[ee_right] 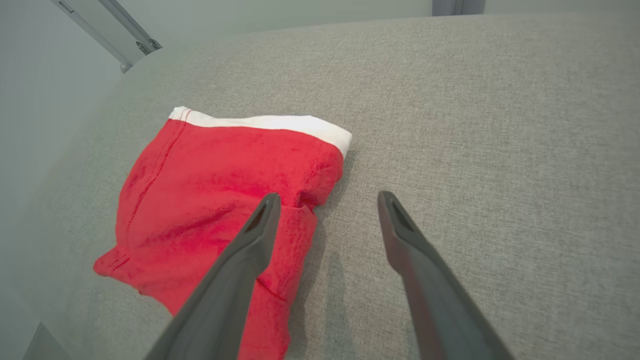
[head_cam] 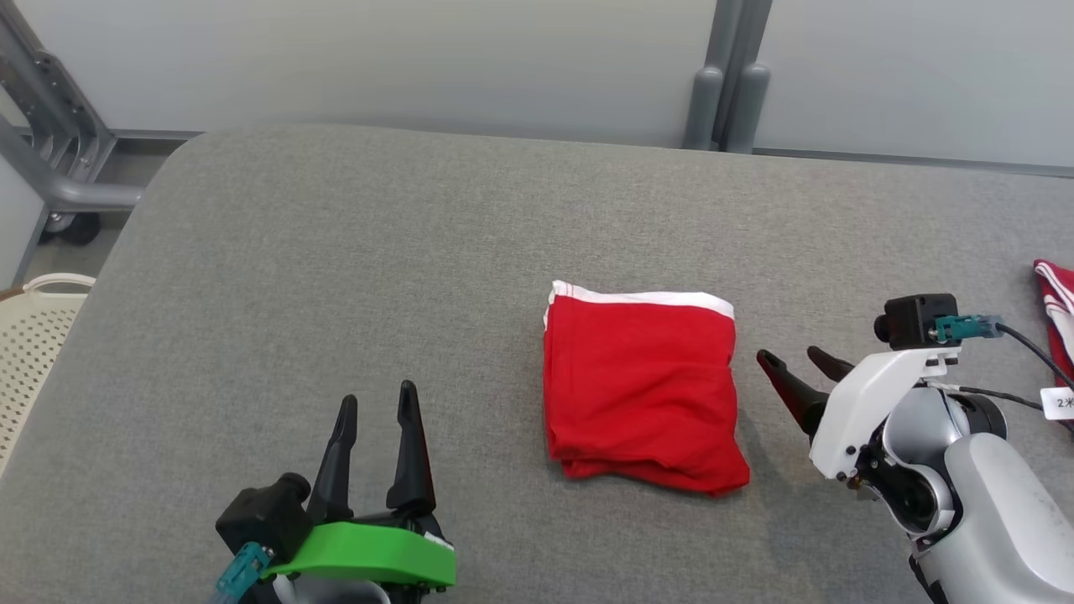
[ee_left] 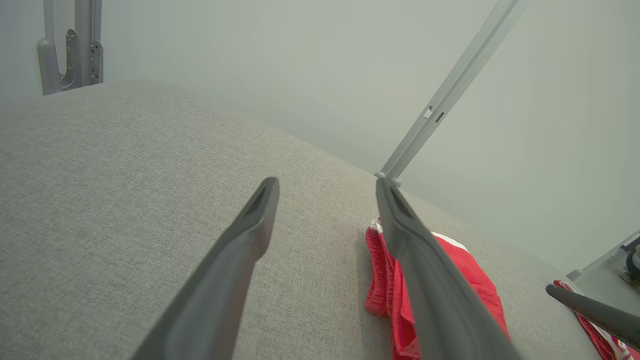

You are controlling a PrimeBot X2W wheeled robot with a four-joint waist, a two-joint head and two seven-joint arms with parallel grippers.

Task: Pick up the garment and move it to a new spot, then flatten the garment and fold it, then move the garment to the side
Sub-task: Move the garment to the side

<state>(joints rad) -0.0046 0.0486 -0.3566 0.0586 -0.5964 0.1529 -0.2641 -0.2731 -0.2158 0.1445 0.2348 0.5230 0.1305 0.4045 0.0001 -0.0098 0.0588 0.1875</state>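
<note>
The folded red shorts with a white waistband lie flat near the middle of the grey table. The right claw stands spread and empty just beside their right edge. The left claw, also spread and empty, is further off to their left.

The grey fabric-covered bench carried one folded red garment near centre and a red-and-white cloth at the right edge.
</note>
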